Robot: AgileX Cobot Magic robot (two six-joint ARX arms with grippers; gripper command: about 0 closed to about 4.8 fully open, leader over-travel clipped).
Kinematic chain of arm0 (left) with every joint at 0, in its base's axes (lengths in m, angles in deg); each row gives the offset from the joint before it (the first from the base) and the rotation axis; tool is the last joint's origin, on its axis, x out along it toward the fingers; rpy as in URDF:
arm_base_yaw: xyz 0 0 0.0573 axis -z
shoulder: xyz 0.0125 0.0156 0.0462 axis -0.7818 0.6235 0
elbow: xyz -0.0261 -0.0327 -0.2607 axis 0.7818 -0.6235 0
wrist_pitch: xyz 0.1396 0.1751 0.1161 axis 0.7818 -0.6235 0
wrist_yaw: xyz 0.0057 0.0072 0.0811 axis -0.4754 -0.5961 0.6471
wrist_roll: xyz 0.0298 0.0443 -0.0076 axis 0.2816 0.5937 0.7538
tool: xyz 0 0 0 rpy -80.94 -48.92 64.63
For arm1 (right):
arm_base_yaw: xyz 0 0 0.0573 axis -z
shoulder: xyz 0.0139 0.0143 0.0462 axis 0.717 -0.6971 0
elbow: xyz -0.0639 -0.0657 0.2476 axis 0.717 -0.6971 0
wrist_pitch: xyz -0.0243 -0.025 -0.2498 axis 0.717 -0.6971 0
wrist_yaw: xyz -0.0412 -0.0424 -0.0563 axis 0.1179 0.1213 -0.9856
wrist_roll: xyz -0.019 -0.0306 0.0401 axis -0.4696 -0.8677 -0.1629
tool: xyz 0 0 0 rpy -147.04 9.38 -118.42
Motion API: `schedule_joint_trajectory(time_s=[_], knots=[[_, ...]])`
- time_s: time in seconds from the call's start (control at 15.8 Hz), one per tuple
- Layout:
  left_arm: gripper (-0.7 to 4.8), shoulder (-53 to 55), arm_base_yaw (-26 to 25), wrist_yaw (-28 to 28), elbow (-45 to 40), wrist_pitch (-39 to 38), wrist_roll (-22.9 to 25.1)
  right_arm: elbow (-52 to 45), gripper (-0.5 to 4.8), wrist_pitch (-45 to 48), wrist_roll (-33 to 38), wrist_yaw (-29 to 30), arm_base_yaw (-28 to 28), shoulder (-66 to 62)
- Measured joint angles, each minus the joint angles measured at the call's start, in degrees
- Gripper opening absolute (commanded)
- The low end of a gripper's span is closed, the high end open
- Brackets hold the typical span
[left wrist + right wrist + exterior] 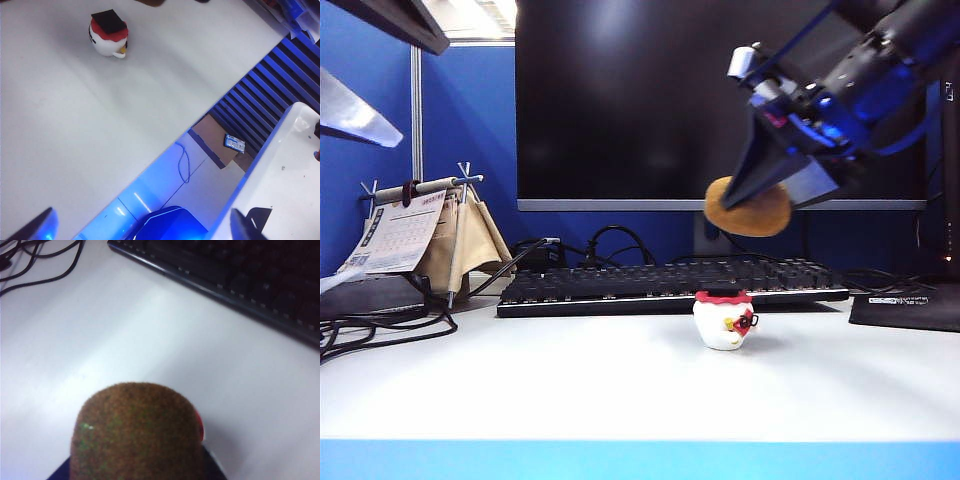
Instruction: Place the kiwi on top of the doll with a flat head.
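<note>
The kiwi (745,215), brown and fuzzy, hangs in the air above the table, held between the dark fingers of my right gripper (767,190), which is shut on it. The doll with a flat head (724,319) stands on the white table (570,380) below the kiwi, a clear gap apart. In the right wrist view the kiwi (137,432) fills the space of the right gripper (137,474), with a red sliver of the doll (200,428) showing behind it. My left gripper (140,230) is open and holds nothing, far from the doll (109,34).
A black keyboard (670,285) lies just behind the doll, with a large monitor (720,100) behind it. A desk calendar (400,235) and loose cables (380,330) sit at the left. A dark mat (910,305) is at the right. The table's front edge (640,460) is blue.
</note>
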Motion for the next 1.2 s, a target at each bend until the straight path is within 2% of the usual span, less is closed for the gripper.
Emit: schedule_joint_trajectory(time_s=[0.13,0.38,1.2], knots=[[4.79,0.00,0.00,0.00,-0.02,0.00,0.00,3.15,0.41,-0.39,-0.11,-0.07,-0.74,-3.06],[4.79,0.02,0.00,0.55,-0.02,0.00,0.00,5.42,0.45,-4.44,-3.72,-4.57,-2.23,-8.96],[4.79,0.02,0.00,1.29,-0.11,0.02,0.00,5.49,0.45,-1.20,-4.52,-4.94,-2.16,-10.29]])
